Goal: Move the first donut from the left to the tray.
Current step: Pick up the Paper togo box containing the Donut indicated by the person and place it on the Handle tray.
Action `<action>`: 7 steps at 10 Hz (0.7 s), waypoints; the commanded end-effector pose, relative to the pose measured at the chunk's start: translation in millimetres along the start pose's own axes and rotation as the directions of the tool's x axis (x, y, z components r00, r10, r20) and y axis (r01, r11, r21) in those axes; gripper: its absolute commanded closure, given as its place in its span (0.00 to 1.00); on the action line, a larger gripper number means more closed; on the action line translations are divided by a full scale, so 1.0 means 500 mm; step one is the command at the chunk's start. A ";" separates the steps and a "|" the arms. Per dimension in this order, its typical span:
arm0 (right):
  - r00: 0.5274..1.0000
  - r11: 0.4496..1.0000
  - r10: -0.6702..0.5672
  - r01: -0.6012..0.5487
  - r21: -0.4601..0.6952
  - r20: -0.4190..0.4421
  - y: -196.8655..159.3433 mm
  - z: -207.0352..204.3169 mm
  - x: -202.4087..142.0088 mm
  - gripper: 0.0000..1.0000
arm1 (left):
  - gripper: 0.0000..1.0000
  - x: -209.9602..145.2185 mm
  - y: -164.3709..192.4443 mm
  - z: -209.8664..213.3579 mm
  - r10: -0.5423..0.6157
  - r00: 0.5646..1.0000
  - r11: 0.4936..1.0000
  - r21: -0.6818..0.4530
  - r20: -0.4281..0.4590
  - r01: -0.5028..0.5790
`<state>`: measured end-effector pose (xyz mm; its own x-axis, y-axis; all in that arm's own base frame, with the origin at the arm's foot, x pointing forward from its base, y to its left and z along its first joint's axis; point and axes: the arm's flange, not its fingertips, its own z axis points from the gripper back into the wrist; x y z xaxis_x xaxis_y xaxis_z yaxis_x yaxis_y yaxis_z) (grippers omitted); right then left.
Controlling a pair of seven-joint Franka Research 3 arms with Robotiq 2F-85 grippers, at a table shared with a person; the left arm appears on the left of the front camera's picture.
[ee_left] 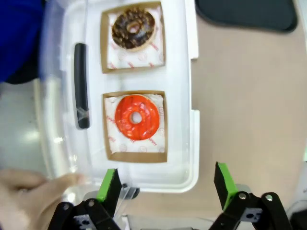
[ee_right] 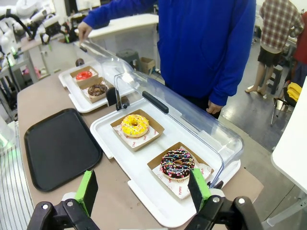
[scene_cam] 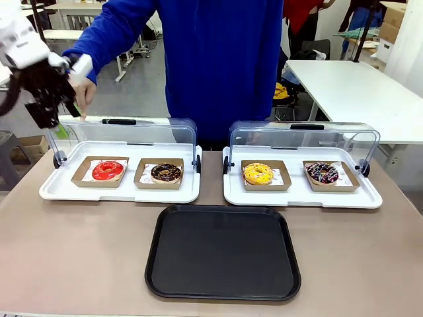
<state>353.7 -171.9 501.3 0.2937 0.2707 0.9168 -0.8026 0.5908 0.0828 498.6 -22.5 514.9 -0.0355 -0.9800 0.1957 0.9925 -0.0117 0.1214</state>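
Observation:
The red-glazed donut (scene_cam: 108, 170) lies in its small brown box at the left end of the left white tray (scene_cam: 53, 191), whose clear lid is lifted. My left gripper (scene_cam: 69, 119) hangs open above and behind that tray's left end. From its wrist, the red donut (ee_left: 137, 117) lies ahead of the open left gripper (ee_left: 167, 187), apart from it. The black tray (scene_cam: 223, 251) sits on the table at front centre, with nothing on it. In its own wrist view my right gripper (ee_right: 144, 189) is open, above the right white tray's near edge (ee_right: 158, 211).
A person in blue stands at the far side, one hand (scene_cam: 82, 92) on the left lid, close to my left gripper. A chocolate donut (scene_cam: 166, 173) sits beside the red one. A yellow donut (scene_cam: 258, 173) and a sprinkled donut (scene_cam: 322, 173) lie in the right white tray.

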 end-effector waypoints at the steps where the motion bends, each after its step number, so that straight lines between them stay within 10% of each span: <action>1: 0.999 1.000 0.025 -0.025 -0.002 0.030 -0.004 -0.002 0.001 0.00 | 0.00 0.009 -0.002 -0.071 0.014 0.998 1.000 -0.008 -0.058 -0.015; 7: 0.999 1.000 0.025 -0.025 -0.002 0.030 -0.004 -0.002 0.001 0.00 | 0.00 0.007 0.003 -0.148 0.023 0.999 1.000 -0.019 -0.043 -0.024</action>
<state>353.7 -172.2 501.5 0.2937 0.2707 0.9167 -0.8025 0.5909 0.0826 510.8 -40.4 437.7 0.0101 -0.9875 0.1571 0.9947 0.0260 0.0992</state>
